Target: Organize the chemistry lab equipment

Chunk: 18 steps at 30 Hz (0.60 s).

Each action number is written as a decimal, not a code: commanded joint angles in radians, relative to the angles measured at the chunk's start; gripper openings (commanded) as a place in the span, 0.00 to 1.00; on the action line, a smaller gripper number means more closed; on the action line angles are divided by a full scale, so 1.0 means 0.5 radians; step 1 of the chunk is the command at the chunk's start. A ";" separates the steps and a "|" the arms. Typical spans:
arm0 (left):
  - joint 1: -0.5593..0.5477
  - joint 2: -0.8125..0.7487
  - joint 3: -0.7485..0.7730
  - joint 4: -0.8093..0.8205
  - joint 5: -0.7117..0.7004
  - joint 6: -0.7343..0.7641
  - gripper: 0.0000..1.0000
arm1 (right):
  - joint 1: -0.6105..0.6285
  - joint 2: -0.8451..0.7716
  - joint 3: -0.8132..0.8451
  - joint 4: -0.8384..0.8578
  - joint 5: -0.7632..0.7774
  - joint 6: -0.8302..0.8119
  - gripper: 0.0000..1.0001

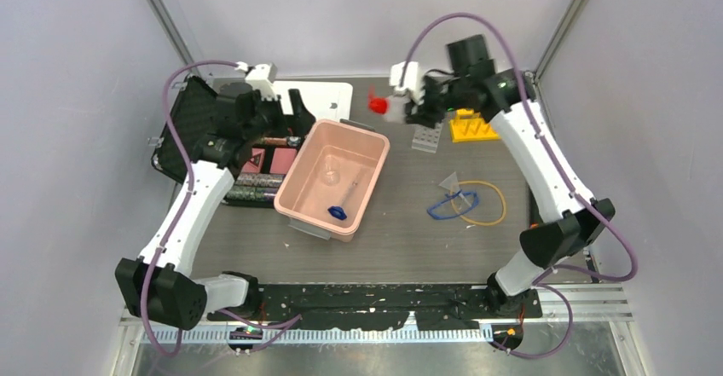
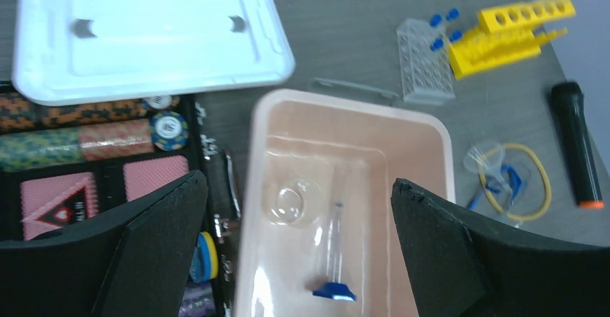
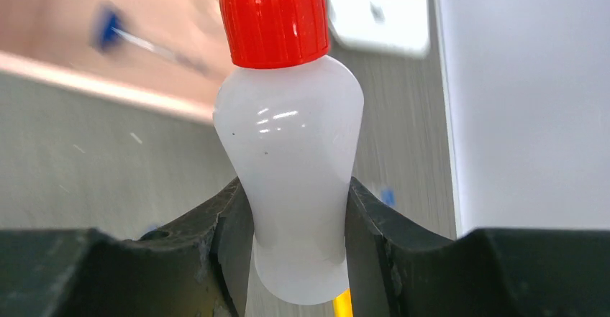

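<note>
My right gripper (image 1: 415, 107) is shut on the white red-capped squeeze bottle (image 1: 385, 107), holding it in the air near the table's back; the right wrist view shows its fingers (image 3: 234, 223) squeezing the bottle's body (image 3: 291, 137). My left gripper (image 2: 296, 182) is open and empty above the pink tub (image 2: 352, 105), which holds a clear measuring cylinder with a blue base. The clear tube tray (image 1: 426, 135) with blue-capped tubes (image 2: 442, 29) stands beside the yellow tube rack (image 1: 473, 126). Blue safety glasses (image 1: 448, 207), yellow tubing (image 1: 490, 205) and a clear funnel (image 1: 449, 182) lie at the right.
The tub's white lid (image 1: 328, 99) lies at the back. An open black case (image 1: 183, 129) with poker chips and cards (image 2: 86, 159) is at the left. A black torch with an orange end (image 2: 575, 144) lies at the right. A clear round dish (image 2: 291, 202) is in the tub.
</note>
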 commanded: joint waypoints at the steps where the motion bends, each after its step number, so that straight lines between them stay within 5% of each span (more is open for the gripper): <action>1: 0.189 -0.088 0.111 0.086 0.007 -0.049 1.00 | 0.445 -0.014 -0.032 0.235 -0.077 0.304 0.43; 9: 0.317 -0.215 0.125 0.020 -0.104 0.088 1.00 | 0.847 0.298 -0.172 0.511 -0.064 0.404 0.45; 18: 0.337 -0.213 0.097 0.024 -0.021 0.085 1.00 | 0.898 0.262 -0.114 0.393 -0.035 0.494 0.97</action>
